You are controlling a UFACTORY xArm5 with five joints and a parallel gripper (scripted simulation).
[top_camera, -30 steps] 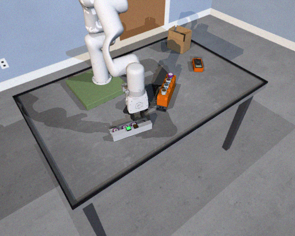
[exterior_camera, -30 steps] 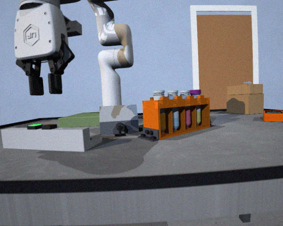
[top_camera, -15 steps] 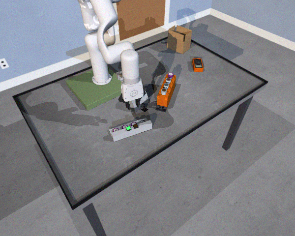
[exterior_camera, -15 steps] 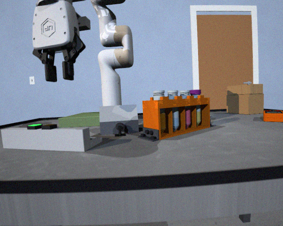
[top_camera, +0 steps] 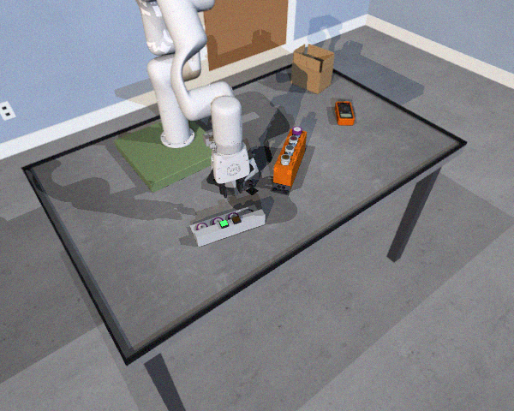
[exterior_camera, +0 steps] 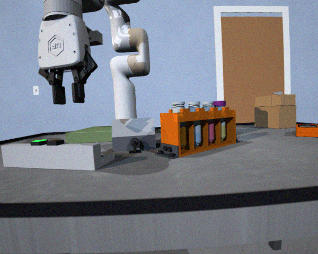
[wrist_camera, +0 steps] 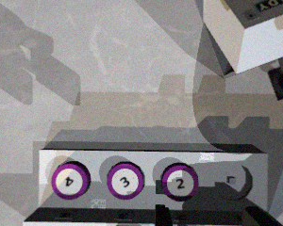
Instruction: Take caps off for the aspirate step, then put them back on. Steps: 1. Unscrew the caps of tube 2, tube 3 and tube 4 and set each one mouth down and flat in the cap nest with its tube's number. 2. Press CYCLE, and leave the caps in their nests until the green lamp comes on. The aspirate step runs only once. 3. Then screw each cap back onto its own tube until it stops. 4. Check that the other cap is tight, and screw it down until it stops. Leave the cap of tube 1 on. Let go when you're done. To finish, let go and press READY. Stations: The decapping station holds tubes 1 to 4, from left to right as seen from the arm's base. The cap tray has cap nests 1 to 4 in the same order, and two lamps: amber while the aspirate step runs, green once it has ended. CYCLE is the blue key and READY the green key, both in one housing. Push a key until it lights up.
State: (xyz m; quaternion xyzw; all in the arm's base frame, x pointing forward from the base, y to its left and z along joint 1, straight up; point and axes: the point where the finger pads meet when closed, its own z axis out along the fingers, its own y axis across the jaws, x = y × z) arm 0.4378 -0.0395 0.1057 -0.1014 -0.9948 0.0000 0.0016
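The grey cap tray point(top_camera: 228, 226) lies in front of the arm, with its green lamp point(top_camera: 224, 223) lit and its amber lamp point(top_camera: 236, 219) dark. In the wrist view, purple-rimmed caps sit in nest 4 point(wrist_camera: 71, 181), nest 3 point(wrist_camera: 125, 182) and nest 2 point(wrist_camera: 179, 183). Nest 1 point(wrist_camera: 236, 179) is empty. The orange decapping station point(exterior_camera: 197, 131) holds four tubes. Only tube 1 point(exterior_camera: 219, 103) wears a purple cap; the other three are uncapped. My gripper point(exterior_camera: 68, 94) hangs well above the tray, its fingers half apart with nothing between them.
The grey key housing point(exterior_camera: 133, 134) stands between the tray and the station, and its corner shows in the wrist view point(wrist_camera: 247, 33). A cardboard box point(top_camera: 313, 67) and an orange meter point(top_camera: 344, 112) lie at the far side. The arm stands on a green pad point(top_camera: 164, 154).
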